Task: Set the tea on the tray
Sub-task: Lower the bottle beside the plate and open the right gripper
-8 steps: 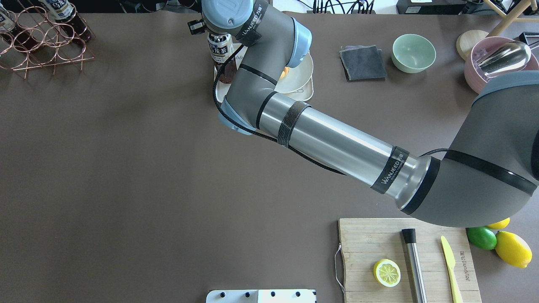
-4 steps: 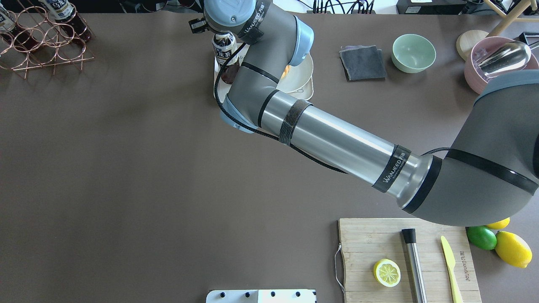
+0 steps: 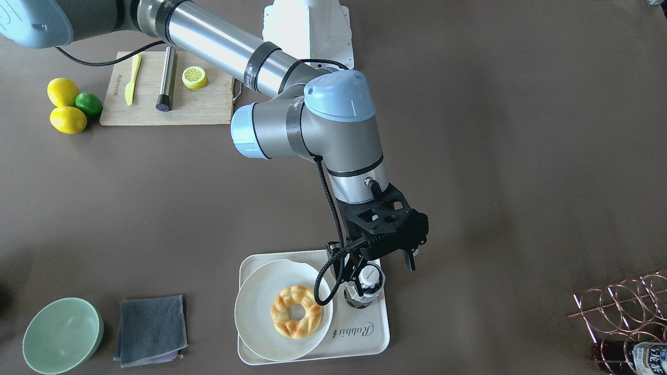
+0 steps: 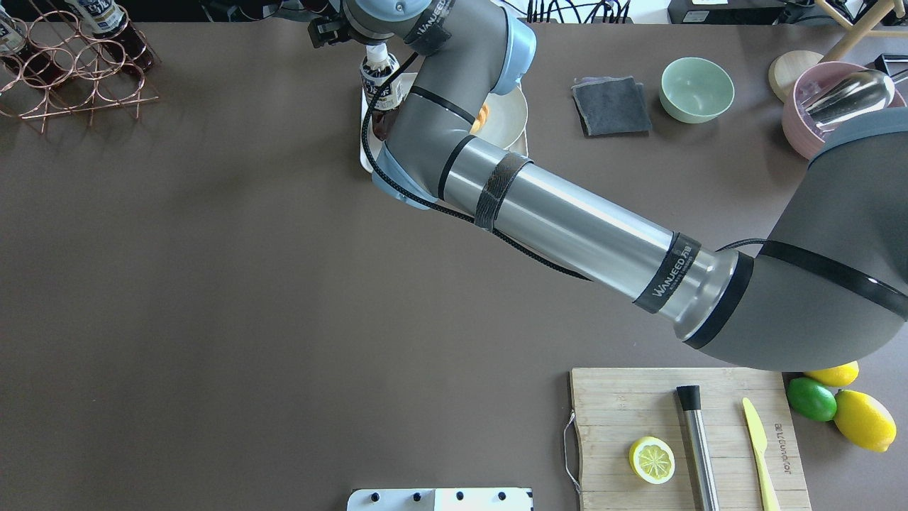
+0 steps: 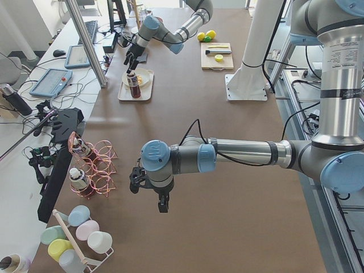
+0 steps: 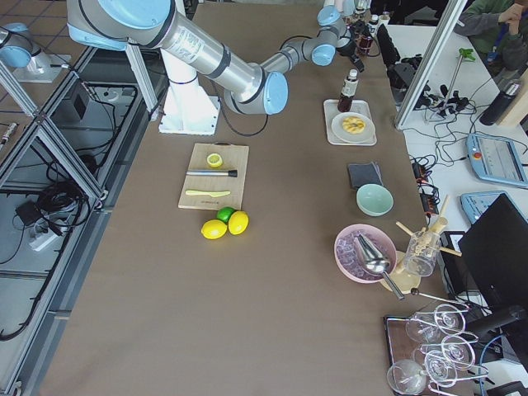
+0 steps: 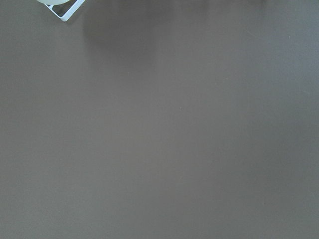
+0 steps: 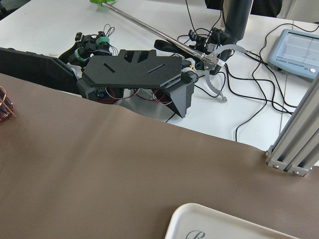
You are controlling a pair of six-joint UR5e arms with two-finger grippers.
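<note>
Cream tray (image 3: 365, 338) holds tea (image 3: 369, 285) beside plate (image 3: 255, 312) | right pincer (image 3: 380, 268) apparently open | left pincer (image 5: 149, 198): unclear

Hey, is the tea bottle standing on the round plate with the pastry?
No, the tea stands upright on the bare floor of the tray, beside the plate and not on it.

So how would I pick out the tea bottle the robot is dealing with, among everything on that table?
Look for the cream tray lettered "Rabbit" near the table edge farthest from the robot. On it, beside the white plate holding a ring pastry, the tea stands upright. It is the only bottle on the tray; the other bottles sit in the copper wire rack.
</note>
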